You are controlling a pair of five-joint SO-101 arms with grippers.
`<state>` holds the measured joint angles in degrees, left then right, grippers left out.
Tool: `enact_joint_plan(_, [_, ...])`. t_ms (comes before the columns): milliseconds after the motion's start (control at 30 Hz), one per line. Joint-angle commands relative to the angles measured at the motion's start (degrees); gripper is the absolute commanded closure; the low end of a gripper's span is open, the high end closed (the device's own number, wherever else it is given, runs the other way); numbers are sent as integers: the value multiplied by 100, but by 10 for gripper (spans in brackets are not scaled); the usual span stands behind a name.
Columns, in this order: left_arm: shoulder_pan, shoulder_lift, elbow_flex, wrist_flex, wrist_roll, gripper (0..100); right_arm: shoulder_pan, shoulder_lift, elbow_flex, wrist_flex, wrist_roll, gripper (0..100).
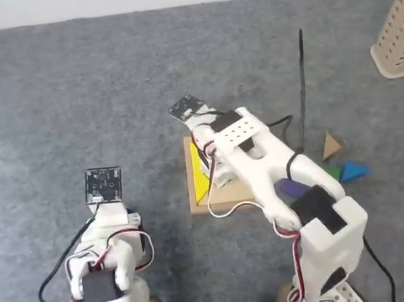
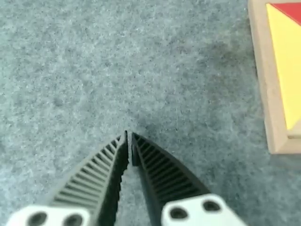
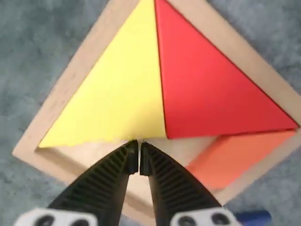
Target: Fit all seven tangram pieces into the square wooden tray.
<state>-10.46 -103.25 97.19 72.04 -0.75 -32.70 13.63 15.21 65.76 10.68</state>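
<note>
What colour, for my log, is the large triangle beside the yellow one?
Red triangle; right wrist view shows it best.

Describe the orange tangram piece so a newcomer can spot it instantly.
Find the square wooden tray on the grey carpet, below the right gripper. Inside, a big yellow triangle and a big red triangle lie side by side; the orange piece lies along the red one's edge, clear of the yellow. It is the tray's only orange piece.
</note>
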Motion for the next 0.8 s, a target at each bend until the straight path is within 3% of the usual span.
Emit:
enact_joint_plan(0, [18, -97, -66, 26, 44, 988, 180, -866, -185, 426, 62, 972])
enact_joint_plan(200, [18, -97, -66, 26, 44, 988, 778, -1930, 360, 567, 79, 972])
enact_joint_plan(367, [18, -97, -66, 26, 44, 988, 2000, -2475, 571, 752, 141, 972])
enact_joint_plan(467, [18, -97, -66, 26, 44, 988, 2659, -2422, 527, 1174, 651, 968])
enact_joint_plan(600, [18, -97, -66, 26, 44, 988, 3354, -2158, 519, 1077, 756, 883])
enact_joint_plan(767, [18, -97, -66, 26, 44, 988, 3538, -1771, 519, 813, 1363, 828])
